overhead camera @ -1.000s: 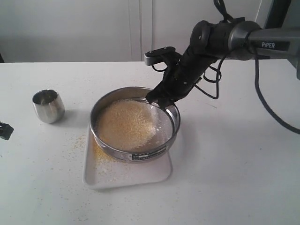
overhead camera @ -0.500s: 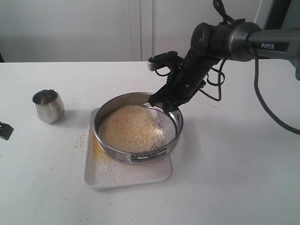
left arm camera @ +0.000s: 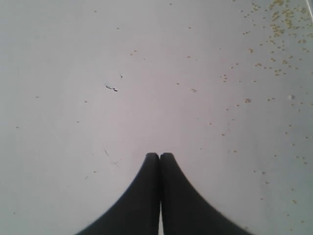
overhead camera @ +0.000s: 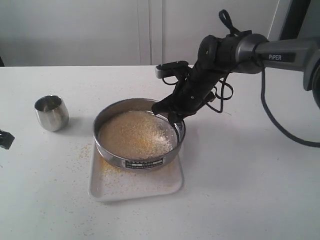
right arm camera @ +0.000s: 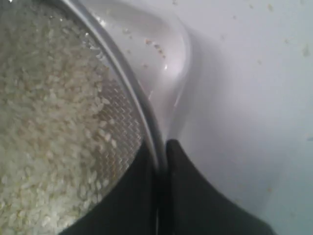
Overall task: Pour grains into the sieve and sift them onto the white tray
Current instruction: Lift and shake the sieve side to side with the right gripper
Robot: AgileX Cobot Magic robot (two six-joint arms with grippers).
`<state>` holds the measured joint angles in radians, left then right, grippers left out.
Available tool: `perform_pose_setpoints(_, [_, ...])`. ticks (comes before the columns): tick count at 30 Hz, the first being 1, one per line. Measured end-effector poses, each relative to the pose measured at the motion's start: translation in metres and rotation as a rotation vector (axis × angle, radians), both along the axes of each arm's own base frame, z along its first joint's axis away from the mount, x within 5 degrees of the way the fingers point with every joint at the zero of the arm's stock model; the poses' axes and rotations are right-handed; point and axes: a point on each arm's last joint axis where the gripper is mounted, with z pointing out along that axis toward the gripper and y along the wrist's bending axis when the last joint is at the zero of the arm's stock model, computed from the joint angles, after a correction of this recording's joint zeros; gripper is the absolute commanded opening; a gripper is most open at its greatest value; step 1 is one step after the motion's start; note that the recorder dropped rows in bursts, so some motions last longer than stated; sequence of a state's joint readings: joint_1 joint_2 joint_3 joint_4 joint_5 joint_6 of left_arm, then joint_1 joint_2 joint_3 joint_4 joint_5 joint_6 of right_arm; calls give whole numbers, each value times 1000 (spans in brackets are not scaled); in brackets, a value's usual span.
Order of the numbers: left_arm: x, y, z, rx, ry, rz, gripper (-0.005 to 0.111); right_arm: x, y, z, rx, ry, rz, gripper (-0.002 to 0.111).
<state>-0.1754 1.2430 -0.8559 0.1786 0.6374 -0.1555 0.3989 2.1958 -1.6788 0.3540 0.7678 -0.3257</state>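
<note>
The round steel sieve (overhead camera: pixel 137 135) is held over the white tray (overhead camera: pixel 167 185), its label facing the front. Pale and yellow grains (overhead camera: pixel 135 134) fill its mesh; in the right wrist view the grains (right arm camera: pixel 44 122) lie inside the sieve (right arm camera: pixel 124 78) rim, with the tray (right arm camera: pixel 171 44) beyond. My right gripper (overhead camera: pixel 167 112) (right arm camera: pixel 160 147) is shut on the sieve's far-right rim, one finger inside, one outside. Yellow grains dust the tray under the sieve. My left gripper (left arm camera: pixel 159 155) is shut and empty over bare table; only a dark tip (overhead camera: pixel 5 139) shows at the exterior view's left edge.
A small steel cup (overhead camera: pixel 51 113) stands upright on the table left of the sieve. Scattered yellow grains (overhead camera: pixel 82 150) lie on the table beside the tray's left edge, and scattered grains (left arm camera: pixel 279 29) show in the left wrist view. The right arm (overhead camera: pixel 240 47) reaches in from the upper right.
The sieve, held by my right gripper, swung right and then back left over the tray; the grains shifted inside it. The left gripper has not moved.
</note>
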Motion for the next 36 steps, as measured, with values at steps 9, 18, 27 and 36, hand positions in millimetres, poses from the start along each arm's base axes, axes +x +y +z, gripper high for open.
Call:
perform_pose_setpoints(9, [0, 0, 0, 0, 0, 0, 0, 1, 9, 11, 12, -77, 56, 0])
perform_pose_setpoints(18, [0, 0, 0, 0, 0, 0, 0, -2, 8, 12, -33, -65, 106, 0])
perform_pose_setpoints(27, [0, 0, 0, 0, 0, 0, 0, -4, 6, 8, -37, 7, 23, 0])
perform_pose_setpoints(36, [0, 0, 0, 0, 0, 0, 0, 0, 9, 9, 36, -5, -13, 0])
